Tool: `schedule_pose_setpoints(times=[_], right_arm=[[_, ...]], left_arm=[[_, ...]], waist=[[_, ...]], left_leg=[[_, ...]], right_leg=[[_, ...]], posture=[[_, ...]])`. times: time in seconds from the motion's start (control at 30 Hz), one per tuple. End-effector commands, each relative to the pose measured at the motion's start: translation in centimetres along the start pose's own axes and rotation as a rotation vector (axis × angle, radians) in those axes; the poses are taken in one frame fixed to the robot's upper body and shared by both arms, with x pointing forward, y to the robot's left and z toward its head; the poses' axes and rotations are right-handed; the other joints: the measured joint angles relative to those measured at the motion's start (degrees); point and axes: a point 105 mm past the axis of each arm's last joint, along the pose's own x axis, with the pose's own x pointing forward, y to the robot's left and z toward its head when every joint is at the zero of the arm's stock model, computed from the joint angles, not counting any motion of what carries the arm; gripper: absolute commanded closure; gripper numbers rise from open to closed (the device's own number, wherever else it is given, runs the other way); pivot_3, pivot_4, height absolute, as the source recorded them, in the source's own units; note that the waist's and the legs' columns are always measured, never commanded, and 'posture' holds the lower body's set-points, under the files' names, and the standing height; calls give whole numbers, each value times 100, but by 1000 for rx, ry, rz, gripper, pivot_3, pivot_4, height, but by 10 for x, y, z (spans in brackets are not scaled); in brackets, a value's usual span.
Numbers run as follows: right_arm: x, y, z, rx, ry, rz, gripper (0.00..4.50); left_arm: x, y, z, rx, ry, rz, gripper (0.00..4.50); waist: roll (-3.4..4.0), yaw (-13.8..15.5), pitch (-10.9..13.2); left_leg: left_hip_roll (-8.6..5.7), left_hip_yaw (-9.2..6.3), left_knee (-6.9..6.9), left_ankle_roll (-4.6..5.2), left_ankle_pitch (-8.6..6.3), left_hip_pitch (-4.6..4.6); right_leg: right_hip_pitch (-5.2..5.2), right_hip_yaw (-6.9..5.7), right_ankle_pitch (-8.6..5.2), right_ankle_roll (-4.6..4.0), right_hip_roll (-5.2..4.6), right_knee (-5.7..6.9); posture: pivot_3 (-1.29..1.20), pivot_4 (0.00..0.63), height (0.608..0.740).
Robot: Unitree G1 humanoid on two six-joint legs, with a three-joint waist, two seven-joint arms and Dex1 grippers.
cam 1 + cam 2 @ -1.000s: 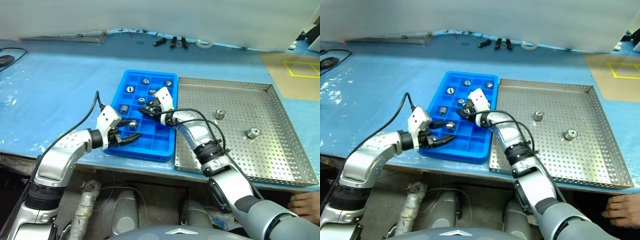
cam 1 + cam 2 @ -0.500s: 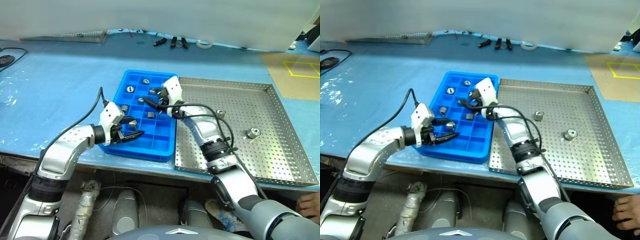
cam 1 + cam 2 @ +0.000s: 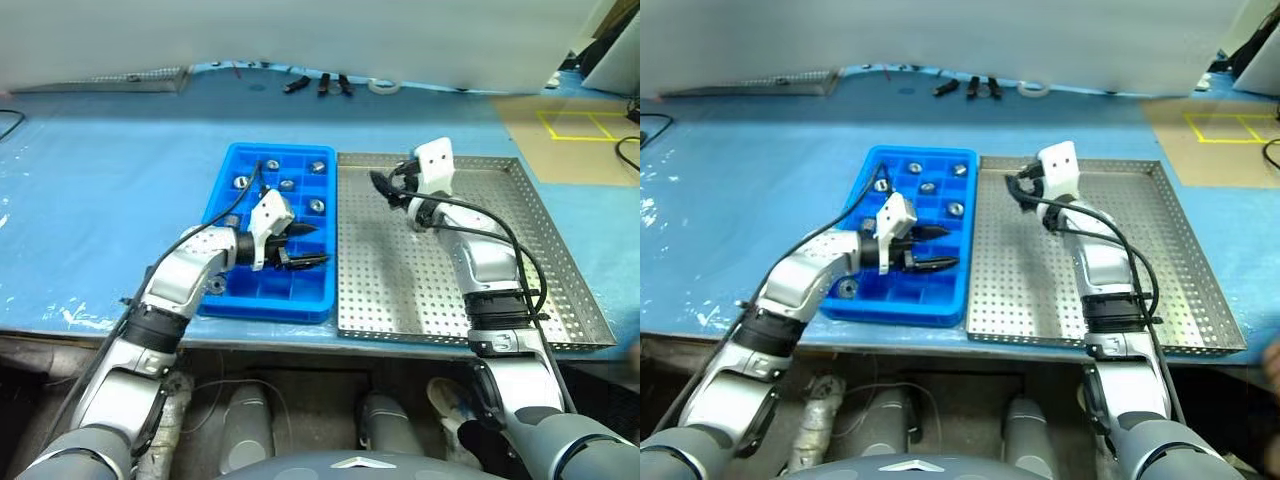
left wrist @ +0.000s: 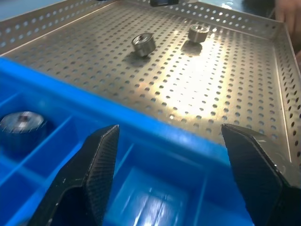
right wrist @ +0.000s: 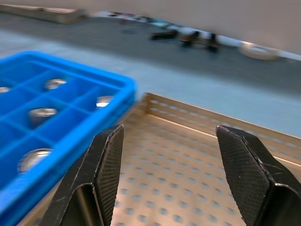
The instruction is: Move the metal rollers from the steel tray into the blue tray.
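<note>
The blue tray point(image 3: 262, 309) lies beside the steel tray point(image 3: 380, 270), on its left. Several metal rollers point(image 3: 315, 205) sit in the blue tray's far compartments. Two more rollers point(image 4: 143, 44) rest on the steel tray's perforated floor in the left wrist view. My left gripper point(image 3: 320, 246) hovers open and empty over the blue tray's right side, pointing toward the steel tray. Over the steel tray's far left part my right gripper point(image 3: 388, 178) is open with nothing between its fingers point(image 5: 101, 169). In the head views the right arm covers the steel tray's rollers.
Dark hand tools point(image 3: 318, 84) and a tape roll point(image 3: 378, 87) lie along the table's far edge. A second perforated tray point(image 3: 130, 78) sits at the far left. A person's hand point(image 4: 288, 10) shows beyond the steel tray's near right corner.
My right gripper has opened and swung right from over the blue tray to over the steel tray. My left gripper moved right over the blue tray. The head view has shifted.
</note>
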Motion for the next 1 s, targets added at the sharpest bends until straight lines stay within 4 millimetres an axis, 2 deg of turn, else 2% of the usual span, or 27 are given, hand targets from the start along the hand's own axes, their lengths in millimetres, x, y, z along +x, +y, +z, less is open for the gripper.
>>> schedule_pose_setpoints(times=[0.03, 0.23, 0.43, 0.63, 0.8, 1.0], right_arm=[[1, -18, -5, 21, 24, -125, 1195], [3, -43, -31, 90, 110, -292, 1195], [3, -35, -40, 94, 130, -280, 1195], [-1, -29, -40, 106, 132, -264, 1195], [-5, -32, -37, 108, 126, -275, 1195], [-7, -25, -23, 113, 84, -248, 1195]], left_arm=[[1, 0, 7, 42, -15, -15, 814], [-3, 0, 4, 40, -7, -12, 814], [-8, -1, 3, 35, -4, -2, 814], [-11, 0, 2, 29, 1, 11, 814], [-11, -1, 1, 26, 3, 13, 814], [-11, 0, 1, 23, 0, 16, 814]], waist=[[0, -49, 0], [0, -56, 0], [0, -18, 0], [0, 8, 0], [0, 16, 0], [0, 16, 0]], left_leg=[[0, 2, 0, 1, -1, 1], [-1, 4, 8, 8, -5, -2], [2, 5, 9, 10, -6, -1], [0, 5, 9, 9, -6, -2], [0, 5, 9, 9, -5, -1], [-1, 5, 9, 9, -5, -1]], right_leg=[[0, 2, 0, 0, 0, 0], [0, 2, -1, -2, -2, 0], [0, 1, -1, -2, -1, 1], [0, 1, -1, -2, -3, 1], [0, 0, -1, -2, -3, 2], [2, 0, -1, -1, -4, 2]], posture=[[-184, 150, 740], [-172, 150, 740], [-152, 150, 740], [-145, 150, 740], [-142, 150, 740], [-147, 150, 740]])
